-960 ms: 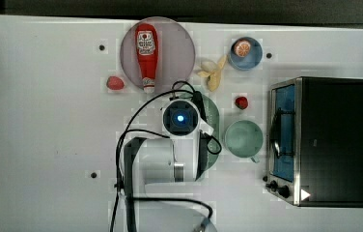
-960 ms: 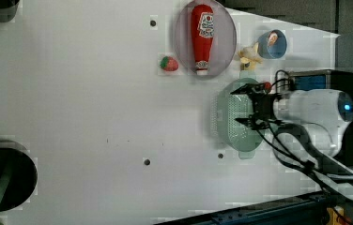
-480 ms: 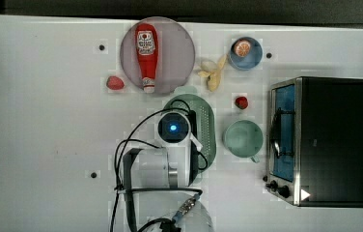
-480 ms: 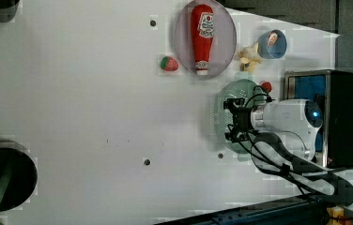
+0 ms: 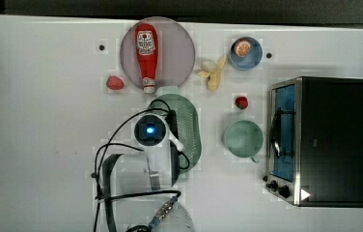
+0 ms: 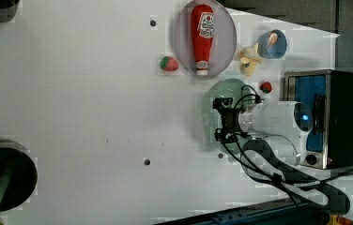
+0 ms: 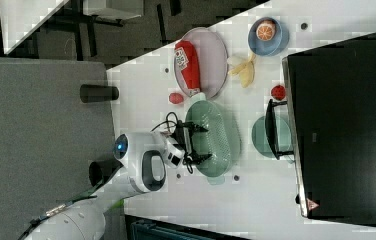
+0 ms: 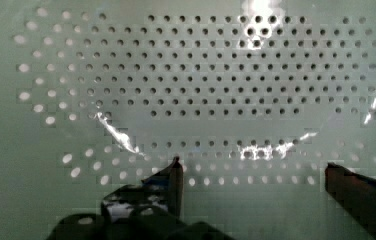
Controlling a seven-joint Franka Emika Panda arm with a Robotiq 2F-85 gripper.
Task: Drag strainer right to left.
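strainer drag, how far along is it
Done: the open gripper is lowered over the strainer, fingers apart above its perforated floor. In hand: nothing gripped yet. Left: the rest of the drag; the strainer sits between the plate and the cup.

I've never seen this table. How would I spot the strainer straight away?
In the top view, start at the black toaster oven on the right and move left past the round mint-green cup. The strainer is the larger pale green oval basket, below the ketchup plate. Unlike the cup, it is dotted with small holes.
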